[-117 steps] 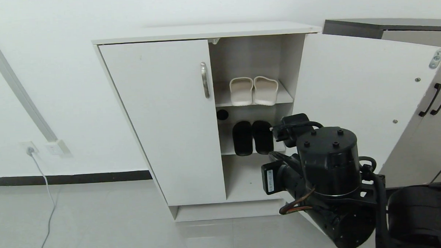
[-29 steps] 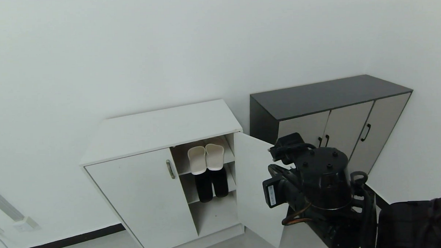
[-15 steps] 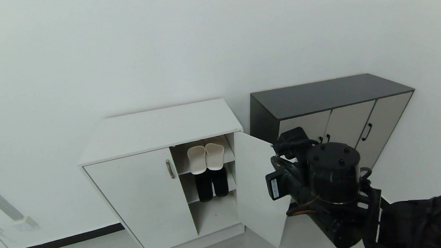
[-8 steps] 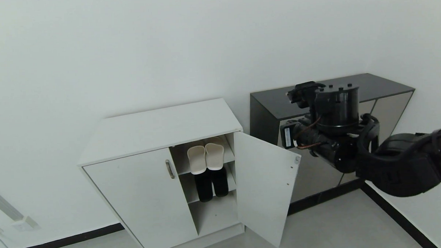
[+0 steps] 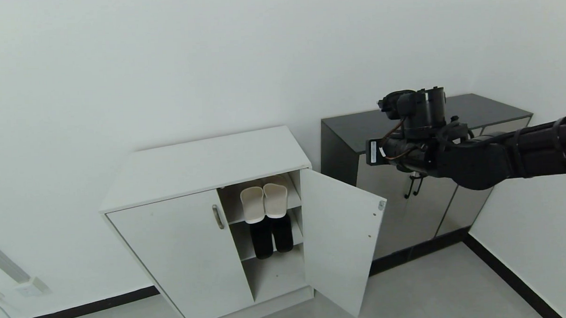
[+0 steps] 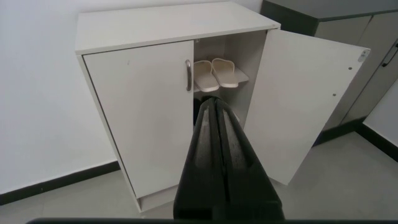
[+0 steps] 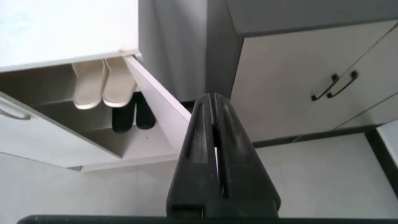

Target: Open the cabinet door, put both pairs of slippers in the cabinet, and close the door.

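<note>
Left gripper: the left gripper (image 6: 216, 102) is pointing at the cabinet front from well back, its fingers pressed together with nothing between them.

Cabinet: the white cabinet (image 5: 203, 162) is standing on the floor against the wall, its closed door (image 5: 183, 256) with the metal handle (image 5: 216, 217) covering the left half.

Slippers: the cream slippers (image 5: 265, 203) are sitting side by side on the upper shelf, and the black slippers (image 5: 271, 238) are sitting directly at 6 o'clock from them on the shelf below. Both pairs are already inside.

Door: the open door (image 5: 339, 232) is standing upright, swung out from its hinges on the cabinet's right side, with its free edge turned toward the right arm.

Right gripper: the right gripper (image 7: 215, 99) is hanging high and empty, fingers pressed together, above and apart from the door.

Key relation: the door's free edge is lying at about 7 o'clock from the right wrist in the head view. The door's long axis is running vertically. The right arm looks the nearer one, so closing probably falls to it: it would need to come down behind the panel and push toward 9 o'clock.

Floor: the pale tiled floor (image 5: 433, 285) is running under the door's swing.

Room: a dark cabinet (image 5: 348, 128) is standing just beside the white one at 3 o'clock, close behind the open door, and a socket (image 5: 24, 288) is sitting low on the wall (image 5: 166, 64) at far left.
</note>
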You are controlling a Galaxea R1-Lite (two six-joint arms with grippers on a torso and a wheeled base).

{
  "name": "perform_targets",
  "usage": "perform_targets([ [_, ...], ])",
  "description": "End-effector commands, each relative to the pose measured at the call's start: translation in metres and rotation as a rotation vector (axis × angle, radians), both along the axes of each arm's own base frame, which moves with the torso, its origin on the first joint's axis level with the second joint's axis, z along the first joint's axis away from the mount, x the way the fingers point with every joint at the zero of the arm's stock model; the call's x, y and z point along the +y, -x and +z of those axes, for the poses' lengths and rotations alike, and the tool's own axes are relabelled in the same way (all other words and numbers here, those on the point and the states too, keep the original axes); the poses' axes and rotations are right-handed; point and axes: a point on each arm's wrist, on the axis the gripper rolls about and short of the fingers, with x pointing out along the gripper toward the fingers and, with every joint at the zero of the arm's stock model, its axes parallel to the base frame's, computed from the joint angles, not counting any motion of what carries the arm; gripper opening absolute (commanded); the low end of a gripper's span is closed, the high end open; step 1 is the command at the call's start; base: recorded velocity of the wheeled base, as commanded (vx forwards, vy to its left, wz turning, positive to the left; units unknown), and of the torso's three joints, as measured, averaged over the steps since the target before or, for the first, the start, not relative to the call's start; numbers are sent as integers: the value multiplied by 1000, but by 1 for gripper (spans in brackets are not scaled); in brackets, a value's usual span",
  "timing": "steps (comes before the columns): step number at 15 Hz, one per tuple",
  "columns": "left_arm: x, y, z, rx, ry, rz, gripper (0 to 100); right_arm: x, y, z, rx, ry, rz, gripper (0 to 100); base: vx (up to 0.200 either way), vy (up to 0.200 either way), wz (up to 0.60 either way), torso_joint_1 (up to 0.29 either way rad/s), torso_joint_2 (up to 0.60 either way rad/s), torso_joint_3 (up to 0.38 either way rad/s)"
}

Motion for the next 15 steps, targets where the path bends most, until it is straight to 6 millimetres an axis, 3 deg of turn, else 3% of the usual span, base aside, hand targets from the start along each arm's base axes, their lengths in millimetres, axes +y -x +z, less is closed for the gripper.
perform_targets([
  [1,0,0,0,1,0,0,0,-5,-21,-27,52,20,-18,0,0,0,0,0,0,0],
  [6,0,0,0,1,-1,-1,0,-19,-48,-63,103,30,-52,0,0,0,0,0,0,0],
  [15,0,0,0,1,-1,-1,0,-14,-63,-108,175,-21,-58,0,0,0,0,0,0,0],
])
